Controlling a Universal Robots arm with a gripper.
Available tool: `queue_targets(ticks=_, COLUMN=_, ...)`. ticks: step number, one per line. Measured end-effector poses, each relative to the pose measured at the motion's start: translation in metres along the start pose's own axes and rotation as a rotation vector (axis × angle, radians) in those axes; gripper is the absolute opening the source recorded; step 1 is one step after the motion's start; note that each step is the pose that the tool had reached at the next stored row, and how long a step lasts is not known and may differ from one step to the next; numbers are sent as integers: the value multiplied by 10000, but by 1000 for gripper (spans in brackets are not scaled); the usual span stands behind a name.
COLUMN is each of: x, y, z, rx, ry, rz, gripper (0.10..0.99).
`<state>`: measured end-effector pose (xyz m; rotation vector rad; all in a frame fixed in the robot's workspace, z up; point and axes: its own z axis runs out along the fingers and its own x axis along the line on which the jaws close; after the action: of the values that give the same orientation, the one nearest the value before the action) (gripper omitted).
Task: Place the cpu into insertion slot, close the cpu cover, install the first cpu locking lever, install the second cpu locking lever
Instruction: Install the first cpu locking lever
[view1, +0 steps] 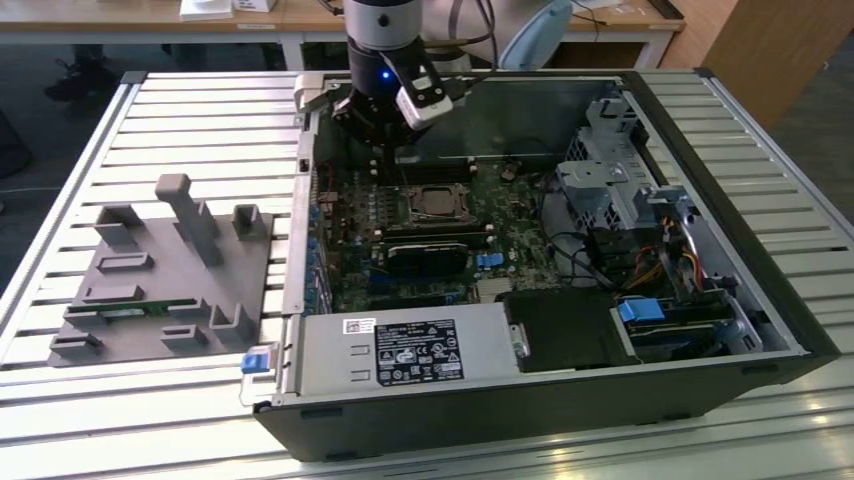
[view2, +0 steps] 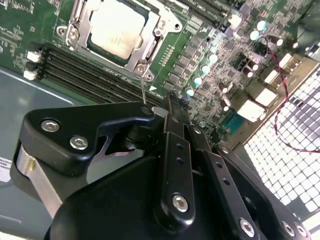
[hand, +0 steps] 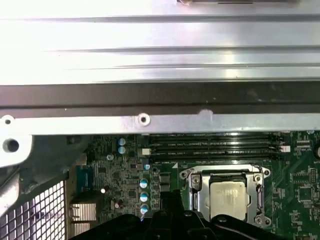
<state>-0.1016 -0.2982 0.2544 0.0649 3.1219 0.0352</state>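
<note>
Pincer (view2: 170, 100) tips are drawn narrow, hovering over the green board just beside the slot (view2: 70, 32). A thin lever (view2: 142, 90) stands up from the slot's corner and reaches the tips; I cannot tell if it is pinched. The chip (view2: 116, 26) lies seated in the slot, with the cover (view2: 134, 59) lying flat around it.

The springy lever could slip off the tips and snap back, letting the cover lift. A sideways push might also scrape the small parts crowded close by.

Counted: one chip, one slot, one cover, one raised lever and four long black memory slots (hand: 215, 146) alongside. One open computer case (view1: 747, 300) sits on the bench (view1: 174, 120).
</note>
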Motion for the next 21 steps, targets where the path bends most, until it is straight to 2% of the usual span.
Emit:
queue_targets(ticks=11, x=-1, y=38, z=16, rx=1, ry=2, rz=-11, gripper=106)
queue_targets(ticks=21, x=-95, y=42, z=18, rx=0, ry=1, rz=-14, gripper=106)
